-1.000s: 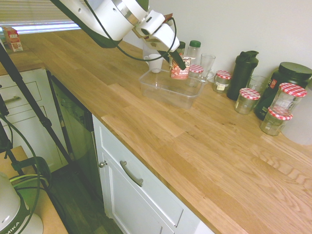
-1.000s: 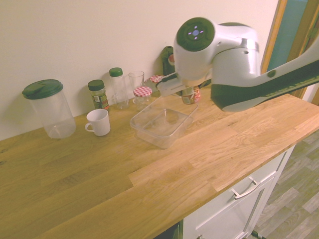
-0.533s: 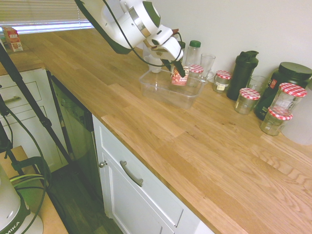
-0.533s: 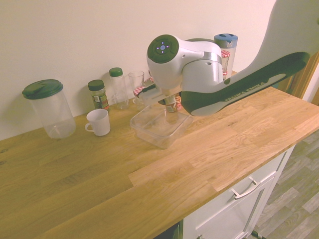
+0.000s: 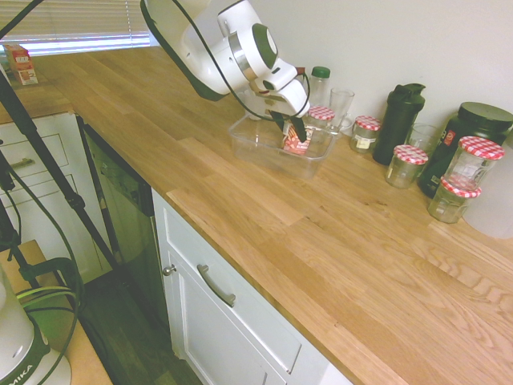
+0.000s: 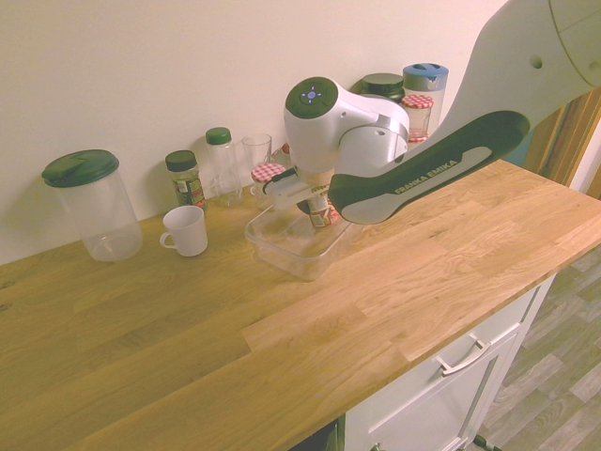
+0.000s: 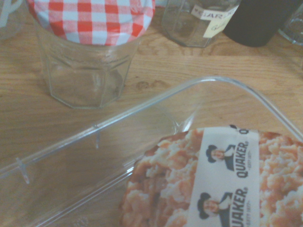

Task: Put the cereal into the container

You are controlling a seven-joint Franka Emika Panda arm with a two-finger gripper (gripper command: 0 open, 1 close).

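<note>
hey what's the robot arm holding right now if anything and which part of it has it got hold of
The gripper holds the cereal cup near its top, by its sides, over the clear tub.

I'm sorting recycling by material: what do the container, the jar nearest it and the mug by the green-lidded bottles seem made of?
Container: clear, glossy, probably plastic; thin see-through walls.
Jar: clear, shiny glass by its faceted walls; checkered lid perhaps painted metal.
Mug: white, smooth, likely glazed ceramic.

Five checkered-lid jars [image 5: 405, 172], one mug [image 6: 188, 233], one tub [image 6: 293, 262], one cereal cup [image 5: 297, 143].
</note>
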